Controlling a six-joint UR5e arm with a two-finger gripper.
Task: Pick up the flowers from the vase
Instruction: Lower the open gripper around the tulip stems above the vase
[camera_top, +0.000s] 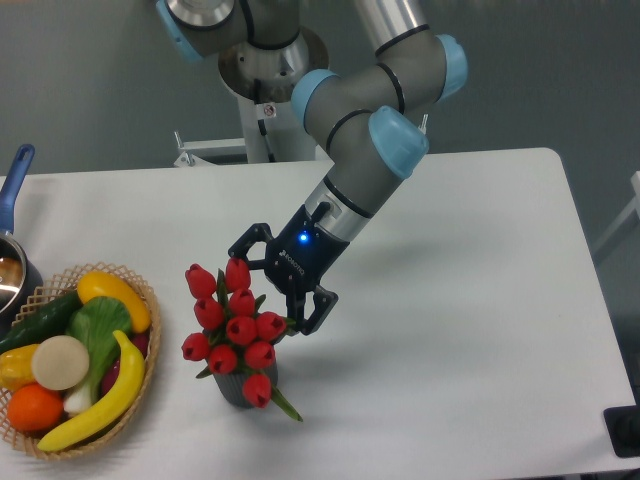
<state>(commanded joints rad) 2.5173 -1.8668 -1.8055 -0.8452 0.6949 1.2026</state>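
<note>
Table (480, 300) holds the wicker basket (140, 290) of toy produce at left; the flowers (232, 325) stand in the vase (238, 388) just right of it. Gripper (272, 290) is spread wide, touching the bunch's right side. Risk: fingers close on buds not stems, crushing or slipping, or tip the vase

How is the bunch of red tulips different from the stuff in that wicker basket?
The red tulips stand upright in a small dark vase; the toy fruit and vegetables lie piled in the wicker basket. The tulips are all red; the produce is many colours. Both sit on the white table.
</note>
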